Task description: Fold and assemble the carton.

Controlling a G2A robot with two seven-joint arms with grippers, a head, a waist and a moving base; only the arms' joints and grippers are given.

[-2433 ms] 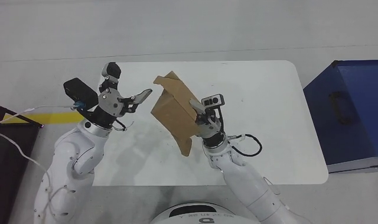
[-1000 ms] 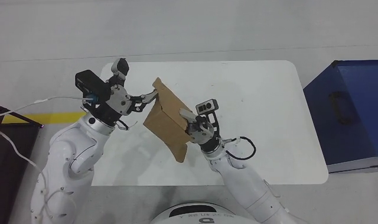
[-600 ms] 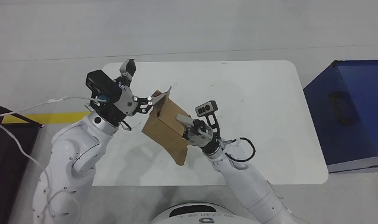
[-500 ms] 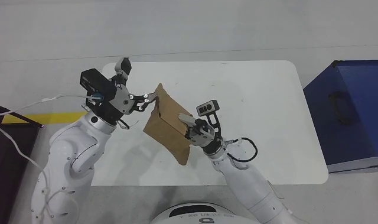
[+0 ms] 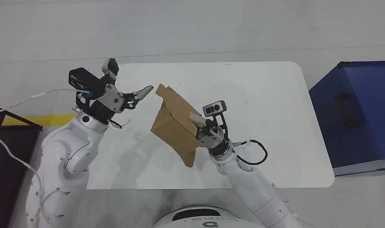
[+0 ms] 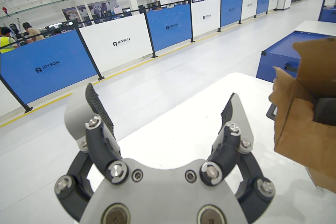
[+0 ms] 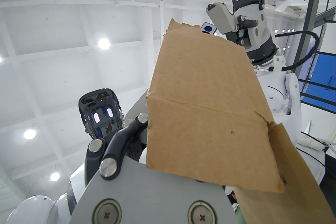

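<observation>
Top view: brown cardboard carton (image 5: 174, 124), partly folded, held tilted above white rounded surface (image 5: 271, 107); right tool (image 5: 197, 123) clamped on carton wall. Left tool (image 5: 129, 79) spread wide, near carton, not touching.
Left wrist view: left tool's fingers (image 6: 99, 109) parted, nothing between; carton (image 6: 296, 125) off to one side, flaps loose.
Right wrist view: carton wall (image 7: 204, 109) gripped by right tool, one flap hanging free.
</observation>
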